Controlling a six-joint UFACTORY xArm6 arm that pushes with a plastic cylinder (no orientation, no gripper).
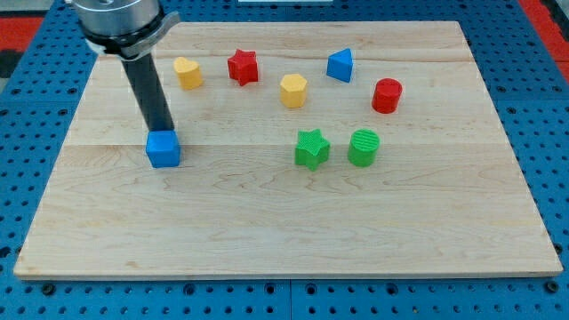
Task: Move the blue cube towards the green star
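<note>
Blue cube (164, 149) sits on the near-left part of the board (267, 240), well apart from the green star (312, 148), which lies to its right at about the same depth. Nothing stands between the two, so a straight push to the right looks open.

Just right of the star is a green cylinder (364, 148), close beside it but apart (a hard shove could carry the cube and star into it, I judge).

My tip (163, 133) meets the cube at its far top edge; the rod (148, 89) rises from there towards the far left. Whether the tip is touching the cube's far face or only just behind it I cannot tell, since the cube hides the very end. There is no pincer on this rig, only the rod, so nothing is wide, narrow or holding. Placed as it is, the tip would drive the cube nearer, not rightwards; I judge it needs to get round to the cube's left side first.

Farther off lie a yellow block (293, 90), a red cylinder (387, 95), another yellow block (188, 72), a red star (242, 67) and a blue block (340, 66).
</note>
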